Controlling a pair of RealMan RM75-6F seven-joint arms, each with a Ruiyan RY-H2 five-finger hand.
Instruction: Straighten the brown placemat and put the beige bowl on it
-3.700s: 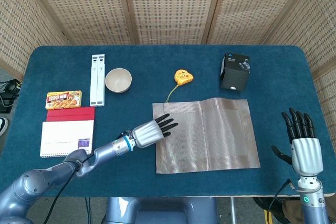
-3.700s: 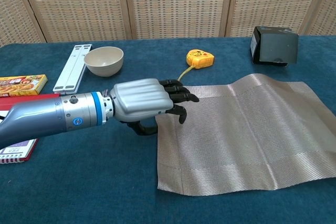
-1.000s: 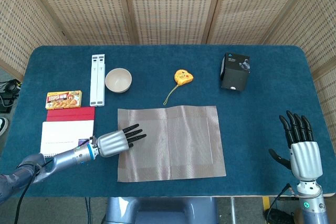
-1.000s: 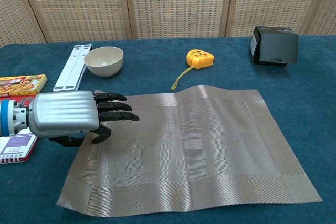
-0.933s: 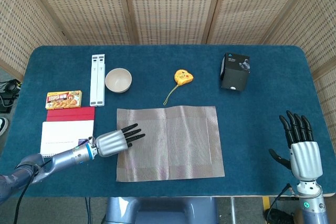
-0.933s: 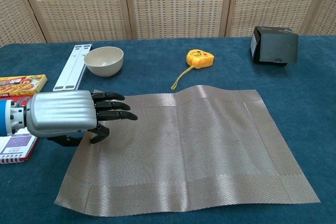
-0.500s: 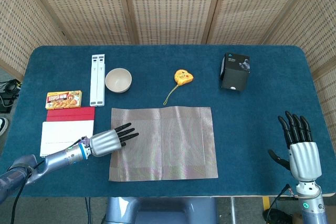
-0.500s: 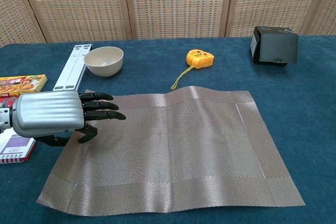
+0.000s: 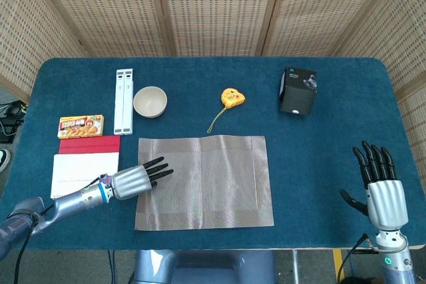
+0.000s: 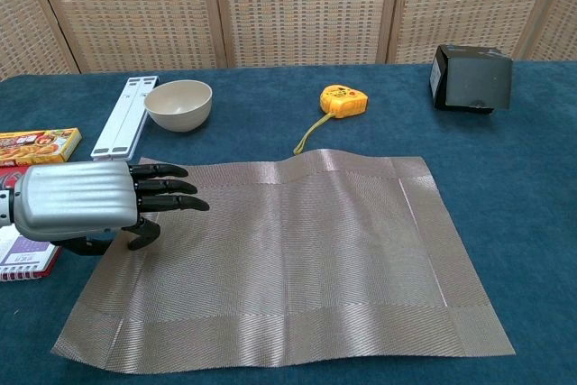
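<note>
brown placemat (image 9: 204,181) flat on blue tabletop (image 9: 333,138), near front edge, left of centre, edges roughly square to tabletop edge; slight ripple along far edge in chest view (image 10: 279,259). left robot hand (image 9: 136,179) resting on placemat's left edge, fingers (image 10: 167,188) stretched out over the mat, thumb tucked under, pinching that edge between thumb and index finger; same hand large at left of chest view (image 10: 86,203). right robot hand (image 9: 381,187) upright at front right corner, well apart from mat, fingers spread, empty; seen in head view only. beige bowl (image 9: 150,102) upright on tabletop beyond mat's far left corner, off the mat, empty (image 10: 178,104). white flat bar stand (image 9: 124,101) just left of bowl, lying lengthwise away from camera. yellow tape measure (image 9: 231,97) beyond mat's far edge, its strap trailing toward the mat, end near mat edge, cannot tell if touching. black box (image 9: 297,90) at far right, upright, well apart from mat. yellow snack box (image 9: 80,126) at left, red notebook (image 9: 89,144) just in front of it, white spiral notebook (image 9: 83,172) just in front of that, near left forearm.
</note>
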